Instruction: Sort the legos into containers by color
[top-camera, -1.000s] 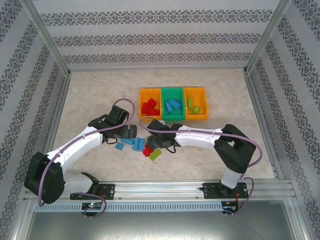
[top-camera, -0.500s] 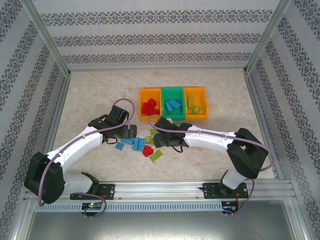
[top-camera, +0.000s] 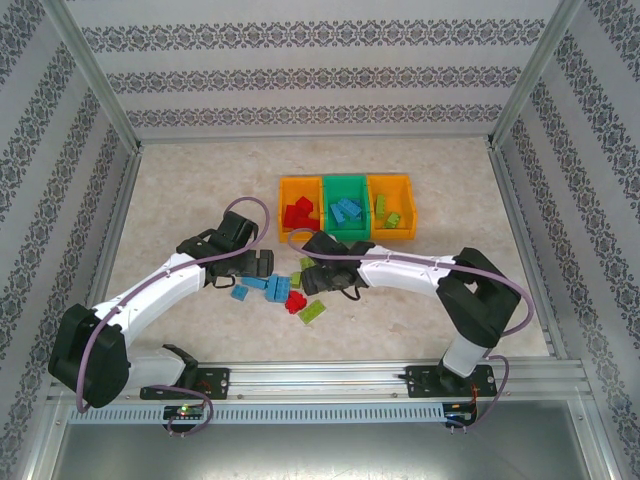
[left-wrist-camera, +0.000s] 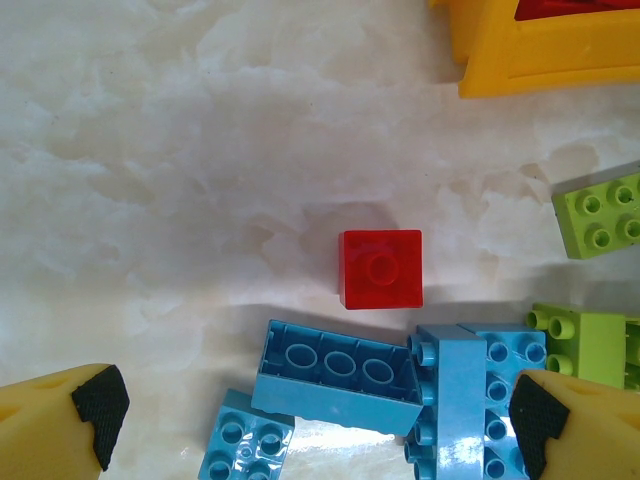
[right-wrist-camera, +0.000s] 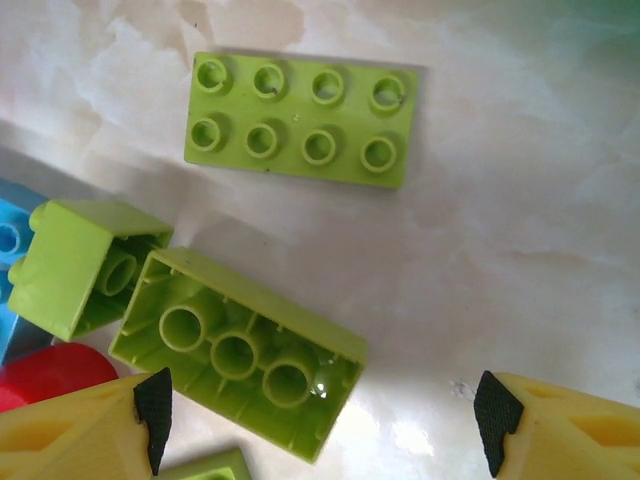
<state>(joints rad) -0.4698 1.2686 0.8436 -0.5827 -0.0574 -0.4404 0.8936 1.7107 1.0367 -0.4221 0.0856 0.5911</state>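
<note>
The containers stand in a row at the back: an orange bin (top-camera: 300, 213) with red legos, a green bin (top-camera: 346, 210) with blue ones, an orange bin (top-camera: 391, 208) with lime ones. Loose legos (top-camera: 285, 290) lie in a pile in front of them. My left gripper (left-wrist-camera: 315, 420) hangs open over an upturned blue brick (left-wrist-camera: 335, 375), with a red brick (left-wrist-camera: 380, 270) just beyond. My right gripper (right-wrist-camera: 325, 420) is open; an upturned lime brick (right-wrist-camera: 235, 350) lies on the table between its fingers, nearer the left pad. A flat lime brick (right-wrist-camera: 300, 118) lies farther out.
More blue bricks (left-wrist-camera: 470, 400) and lime bricks (left-wrist-camera: 598, 212) crowd the pile between the two grippers (top-camera: 262, 266) (top-camera: 310, 275). A lime brick (top-camera: 311, 311) lies alone at the pile's near side. Metal frame posts and patterned walls ring the table (top-camera: 180, 200).
The right arm's elbow swung right and partly back, its gripper shifted slightly over the lime bricks, and its jaws widened. The left arm has stayed still and open.
</note>
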